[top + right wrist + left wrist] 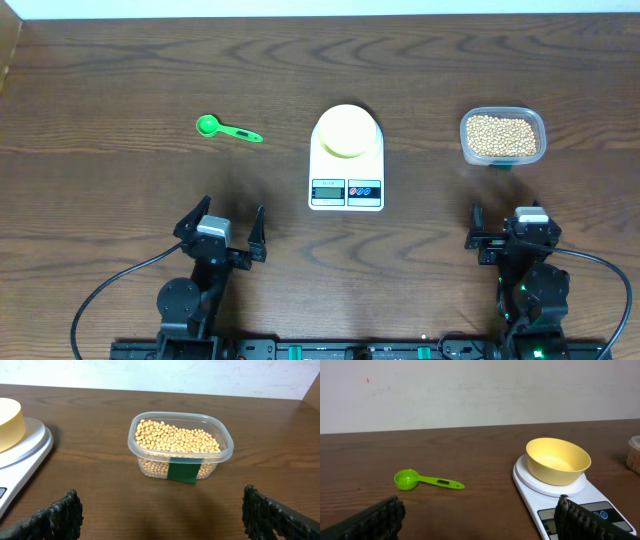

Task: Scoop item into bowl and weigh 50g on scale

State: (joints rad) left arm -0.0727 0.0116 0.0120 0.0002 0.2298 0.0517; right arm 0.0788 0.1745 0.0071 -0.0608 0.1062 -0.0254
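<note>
The tan beans (501, 134) fill a clear plastic tub (503, 158) at the right; they also show in the right wrist view (176, 439). The pale yellow bowl (346, 131) stands empty on the white scale (347, 190) at the table's middle; the left wrist view shows the bowl (557, 461) and the scale (592, 496). A green scoop (225, 128) lies at the left, also in the left wrist view (423, 480). My left gripper (221, 232) is open and empty near the front, below the scoop. My right gripper (508, 231) is open and empty, in front of the tub.
The dark wooden table (120, 180) reaches a pale wall at the back. The tub bears a green label (182, 471) on its near side. Cables run from both grippers to the front edge.
</note>
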